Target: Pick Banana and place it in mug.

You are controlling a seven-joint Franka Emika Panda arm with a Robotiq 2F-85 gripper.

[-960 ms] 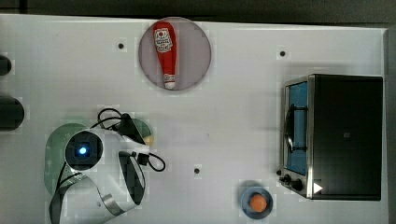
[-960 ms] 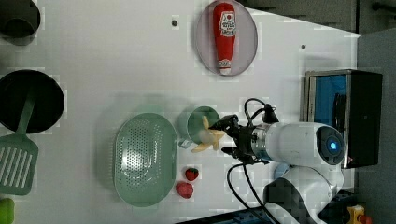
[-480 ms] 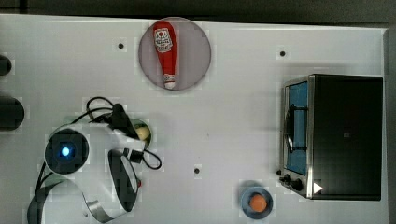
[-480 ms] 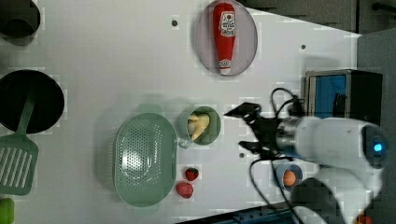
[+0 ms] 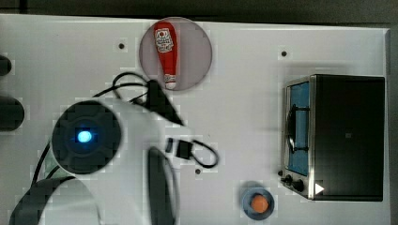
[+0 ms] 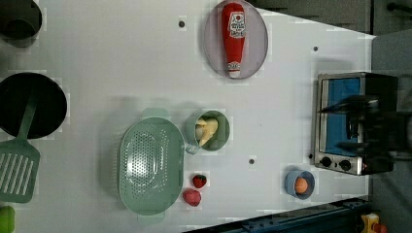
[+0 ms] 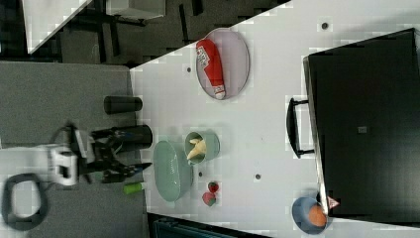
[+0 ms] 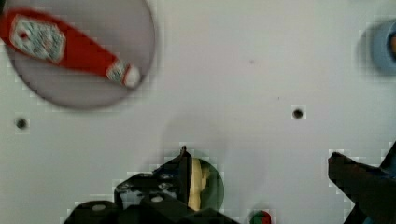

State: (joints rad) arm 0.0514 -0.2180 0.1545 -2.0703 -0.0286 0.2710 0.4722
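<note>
The pale yellow banana (image 6: 207,131) lies inside the small green mug (image 6: 225,141), which stands just beside the colander. The right view has the banana (image 7: 196,148) sticking up in the mug (image 7: 212,145). My gripper (image 6: 335,125) is open and holds nothing. It hangs high, far off to the left view's right, in front of the toaster oven. In the wrist view the banana (image 8: 196,181) and mug (image 8: 215,187) sit below my gripper (image 8: 259,161), partly behind one dark finger (image 8: 180,170). My arm (image 5: 94,140) covers the mug in the top view.
A ketchup bottle (image 6: 233,36) lies on a grey plate (image 6: 257,39). The toaster oven (image 6: 340,121), a blue bowl (image 6: 291,187) with an orange ball, a pale-green colander (image 6: 150,165), two strawberries (image 6: 196,189), a black pan (image 6: 29,104) and a spatula (image 6: 17,167) surround the mug.
The gripper opened and let the banana drop into the mug. It then rose and drew away toward the left view's right, looming larger in the top view.
</note>
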